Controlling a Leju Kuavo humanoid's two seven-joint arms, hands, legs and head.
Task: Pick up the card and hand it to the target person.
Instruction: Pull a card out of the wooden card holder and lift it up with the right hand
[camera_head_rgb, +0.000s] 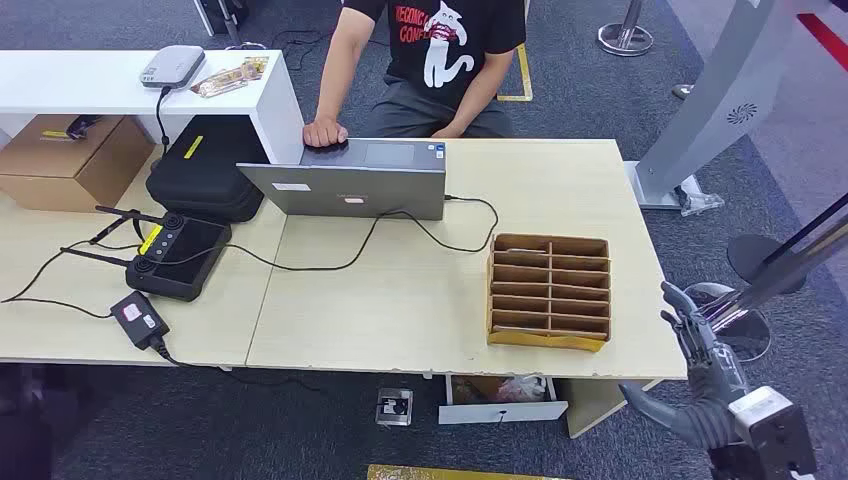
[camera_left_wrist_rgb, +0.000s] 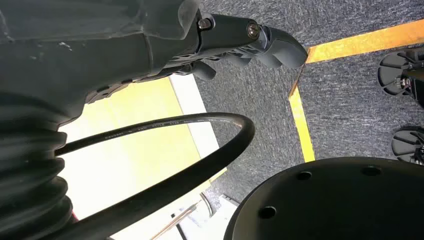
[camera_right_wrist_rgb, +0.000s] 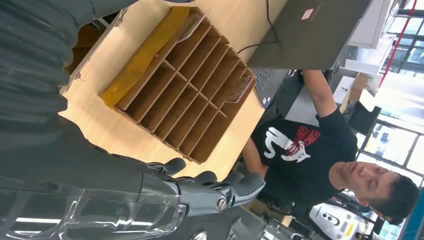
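A wooden slotted card holder (camera_head_rgb: 549, 291) with a yellow front strip stands near the table's right front corner. In the right wrist view one far slot of the holder (camera_right_wrist_rgb: 180, 95) has a thin patterned piece (camera_right_wrist_rgb: 240, 89) in it, which may be the card; I cannot tell. My right hand (camera_head_rgb: 700, 365) hangs off the table's right front corner, beside the holder, fingers apart and holding nothing; the same hand (camera_right_wrist_rgb: 200, 190) is apart from the holder. My left hand (camera_left_wrist_rgb: 240, 42) hangs over the carpet with its fingers loosely extended and nothing in them. A person in a black T-shirt (camera_head_rgb: 440, 50) sits behind the table.
An open grey laptop (camera_head_rgb: 345, 185) stands at the table's far middle with the person's hand (camera_head_rgb: 324, 131) on it, and its cable (camera_head_rgb: 400, 235) trails towards the holder. A black controller (camera_head_rgb: 178, 258) and a black case (camera_head_rgb: 205, 175) lie to the left. A barrier post (camera_head_rgb: 745, 330) stands right of the table.
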